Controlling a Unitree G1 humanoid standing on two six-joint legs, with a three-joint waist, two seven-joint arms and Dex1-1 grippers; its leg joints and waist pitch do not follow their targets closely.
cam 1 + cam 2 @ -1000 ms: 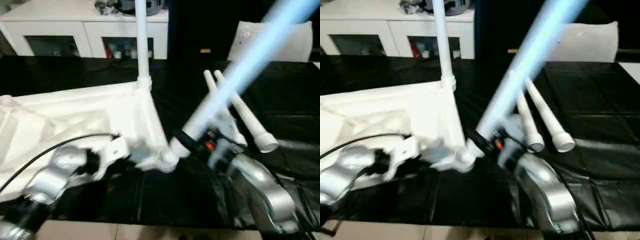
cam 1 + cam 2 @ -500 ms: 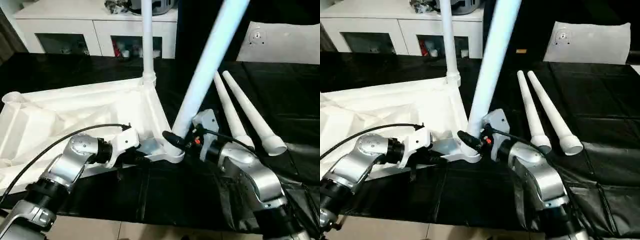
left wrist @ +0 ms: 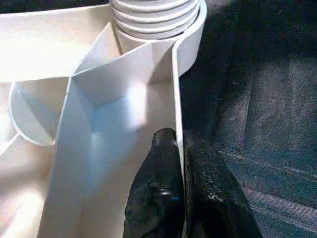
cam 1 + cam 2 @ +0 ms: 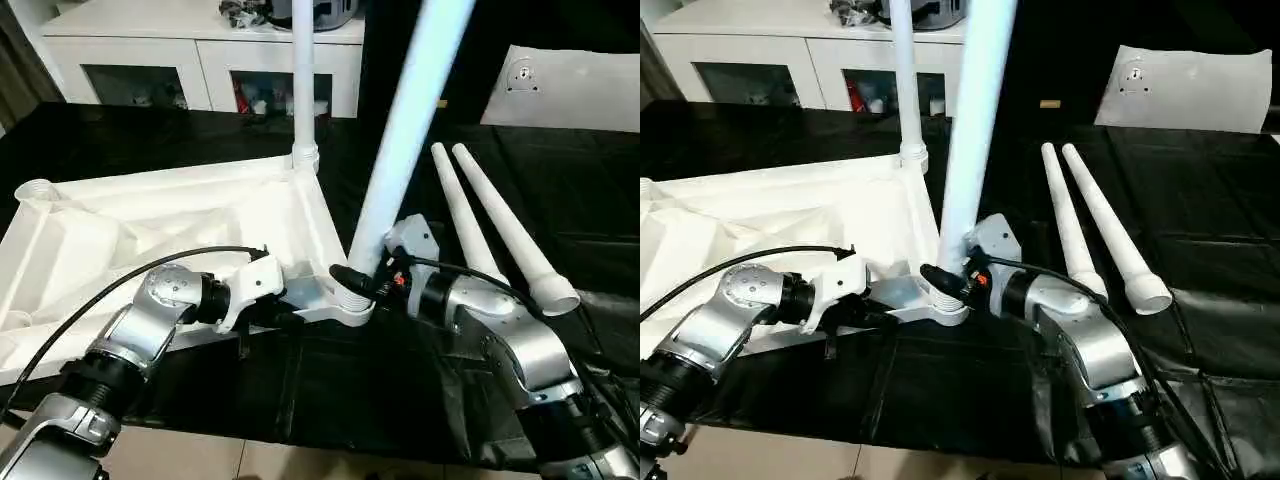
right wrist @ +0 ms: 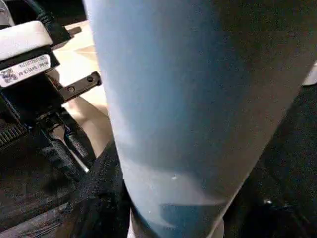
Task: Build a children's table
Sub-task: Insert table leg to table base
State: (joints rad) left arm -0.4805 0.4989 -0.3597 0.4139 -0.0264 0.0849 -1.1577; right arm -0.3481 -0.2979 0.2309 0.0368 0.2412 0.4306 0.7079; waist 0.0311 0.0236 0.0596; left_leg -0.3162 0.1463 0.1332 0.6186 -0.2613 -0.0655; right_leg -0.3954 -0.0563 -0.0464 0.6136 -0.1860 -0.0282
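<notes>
Seemingly light, stiff, slick plastic: right claw (image 4: 352, 283) grasps the leg (image 4: 400, 150) low by the socket (best leverage), left claw (image 3: 183, 163) clenched on the tabletop's rim (image 3: 177, 89).

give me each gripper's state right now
Left gripper: shut on the side wall of the upturned white plastic table top.
Right gripper: shut on the long white tapered leg standing in the near corner socket.
</notes>
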